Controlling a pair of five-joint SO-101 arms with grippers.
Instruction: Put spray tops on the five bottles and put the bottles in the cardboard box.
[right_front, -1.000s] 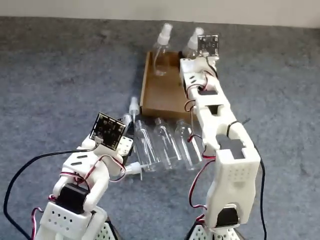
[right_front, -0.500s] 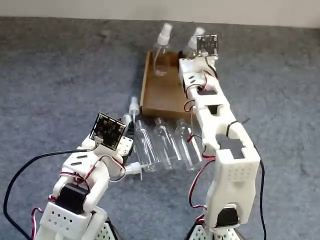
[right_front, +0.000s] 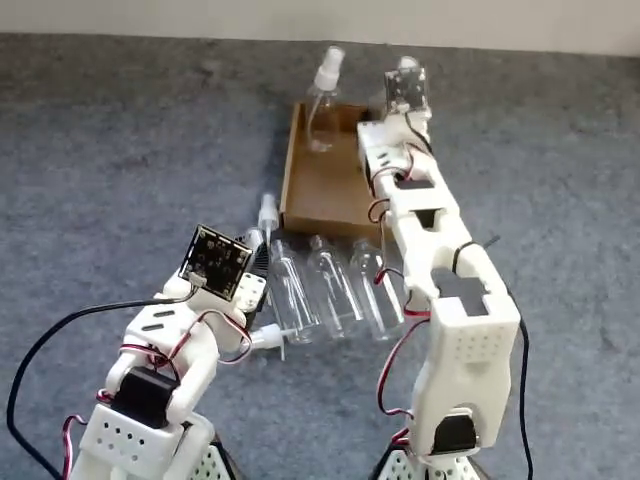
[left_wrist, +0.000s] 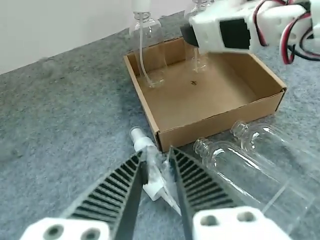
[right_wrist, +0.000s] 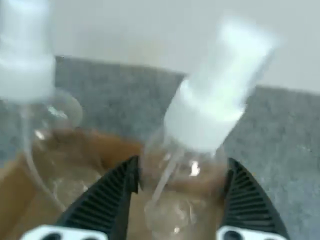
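Shifted: my right gripper (right_wrist: 177, 172) swung over the box's (left_wrist: 215, 125) far right corner, jaws opening around a capped bottle (right_wrist: 197, 120) there. Second capped bottle (right_front: 322, 112) stood at box's far left. My left gripper (left_wrist: 156, 156) pinched a spray top (left_wrist: 144, 144) near box's front wall. Three uncapped bottles (right_front: 335, 290) lay there, work remaining, I judged.

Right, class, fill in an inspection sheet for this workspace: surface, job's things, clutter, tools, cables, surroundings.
Surface: grey carpet.
Job's things: cardboard box holds two upright capped bottles; three uncapped bottles lie before it.
Clutter: nothing seen.
Tools: left tool shut on spray top; right tool opening around second capped bottle at the box.
Cables: red and black wires along arms; black cable on carpet.
Surroundings: pale wall behind.
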